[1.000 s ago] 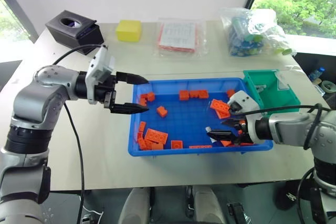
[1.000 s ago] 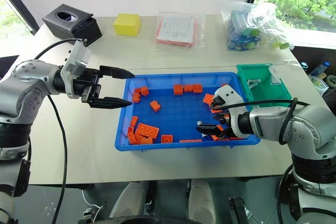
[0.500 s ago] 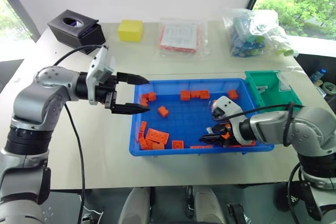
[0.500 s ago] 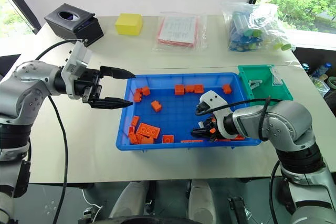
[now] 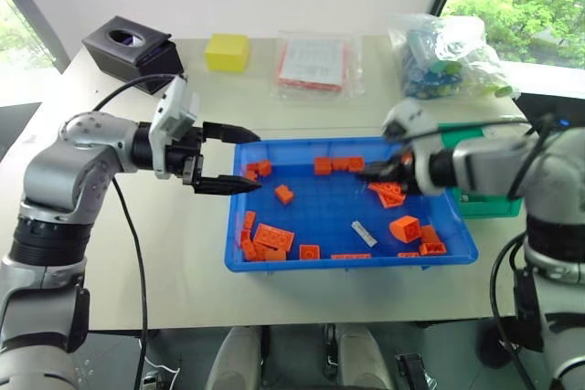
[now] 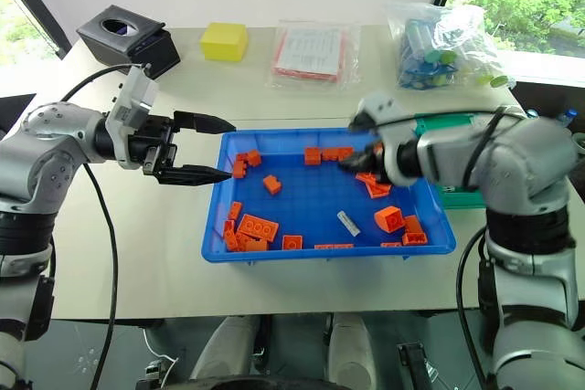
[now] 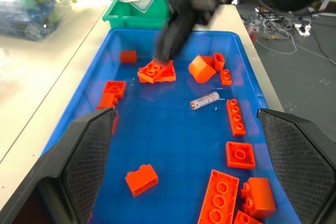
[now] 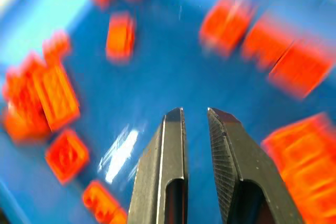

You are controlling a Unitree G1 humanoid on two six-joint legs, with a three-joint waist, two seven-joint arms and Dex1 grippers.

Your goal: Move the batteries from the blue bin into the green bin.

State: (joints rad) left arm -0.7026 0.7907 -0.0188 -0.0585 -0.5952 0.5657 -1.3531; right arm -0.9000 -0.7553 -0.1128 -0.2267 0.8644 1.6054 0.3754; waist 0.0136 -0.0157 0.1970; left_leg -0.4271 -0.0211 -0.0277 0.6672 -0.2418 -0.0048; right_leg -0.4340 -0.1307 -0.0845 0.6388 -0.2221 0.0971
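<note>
Up over the blue bin with the right gripper — fingers drawn nearly together, a thin gap, nothing clamped between. Looks like an empty pinch. Down below that gripper and a touch nearer the robot lies one battery, flat on the bin floor, clear of the orange bricks but with a chunky one just beside it on the gripper's right. Off behind the right arm sits the green bin, partly hidden.

Over at the far rim from the right gripper hangs the left gripper, spread wide, holding nothing, well apart from the battery.

Risks from here? First, heading for the green bin with nothing in the pinch — a wasted trip, battery left where it is. Second, coming back down without opening up first: would land on the battery, not around it, and being round, likely sends it rolling in among the bricks. Third, closing off-centre or on the battery's end — probably squirts it sideways, or picks up the neighbouring brick instead. Worth watching the left gripper too; any drift inward could nudge the rim and shift everything.
</note>
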